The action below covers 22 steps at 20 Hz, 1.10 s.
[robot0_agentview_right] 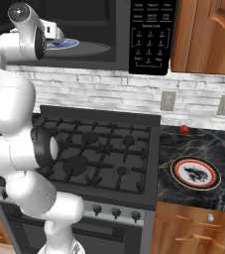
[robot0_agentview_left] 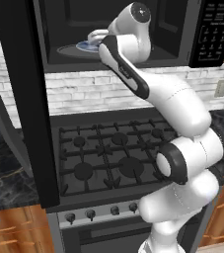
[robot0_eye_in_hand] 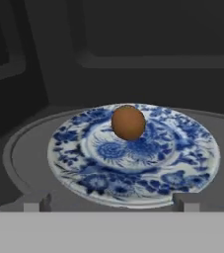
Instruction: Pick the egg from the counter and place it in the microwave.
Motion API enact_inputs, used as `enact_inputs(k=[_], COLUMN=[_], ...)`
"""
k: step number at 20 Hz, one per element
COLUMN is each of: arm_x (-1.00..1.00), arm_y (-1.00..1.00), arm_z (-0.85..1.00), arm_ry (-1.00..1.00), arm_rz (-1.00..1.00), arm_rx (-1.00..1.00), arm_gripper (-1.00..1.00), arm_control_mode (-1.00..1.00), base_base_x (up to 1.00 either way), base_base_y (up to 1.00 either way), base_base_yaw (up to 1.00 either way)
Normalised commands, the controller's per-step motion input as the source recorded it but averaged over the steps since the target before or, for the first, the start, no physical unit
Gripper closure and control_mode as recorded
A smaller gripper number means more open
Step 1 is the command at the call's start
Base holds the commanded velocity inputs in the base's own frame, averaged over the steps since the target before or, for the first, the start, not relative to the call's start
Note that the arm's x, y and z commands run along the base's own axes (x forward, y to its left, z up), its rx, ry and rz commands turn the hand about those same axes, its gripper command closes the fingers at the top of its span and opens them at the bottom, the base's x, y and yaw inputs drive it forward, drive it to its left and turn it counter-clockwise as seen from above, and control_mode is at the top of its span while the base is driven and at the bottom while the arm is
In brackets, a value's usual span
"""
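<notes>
A: In the hand view the jaws stand apart and hold nothing; the two light grey fingertips sit wide at the bottom, just short of the plate's near rim. The egg, brown and round, rests on the blue-white plate, a little behind its middle, clear of the tips.

B: So the egg is already inside the microwave?

A: Yes. The plate lies on the round glass turntable in the dark cavity, and the left base view shows the robot's wrist reaching into that cavity.

B: What could still go wrong?

A: The egg looks free to roll on the shallow plate. If the tips or wrist brush the plate rim on the way out, the nudge could send it off toward the turntable edge. A pull-out that lifts too little could also clip the cavity's lower lip.

B: And around the arm?

A: The wide black door hangs open on the left, close to the elbow's path. Below lies the gas stove; to its right the surface carries a red-rimmed plate and a small red thing, both well apart from the arm.
</notes>
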Motion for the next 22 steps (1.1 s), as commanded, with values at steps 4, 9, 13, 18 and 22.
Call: enact_inputs(k=[4, 9, 13, 18, 22], arm_x=[-1.0, -1.0, -1.0, -1.0, -1.0], arm_y=[-0.32, -0.52, -0.57, -0.45, -0.37], arm_z=[-0.04, -0.07, -0.08, -0.17, -0.14], arm_ry=[-0.13, -0.19, -0.08, 0.0, 0.01], arm_rz=[0.0, 0.0, 0.0, 0.0, 0.0], arm_rx=[0.0, 0.02, 0.03, 0.0, 0.0], arm_gripper=[-1.0, -1.0, -1.0, -1.0, -1.0], arm_control_mode=[-1.0, -1.0, -1.0, -1.0, -1.0], base_base_x=[0.0, 0.0, 0.0, 0.0, 0.0], base_base_y=[0.0, 0.0, 0.0, 0.0, 0.0], base_base_yaw=[0.0, 0.0, 0.0, 0.0, 0.0])
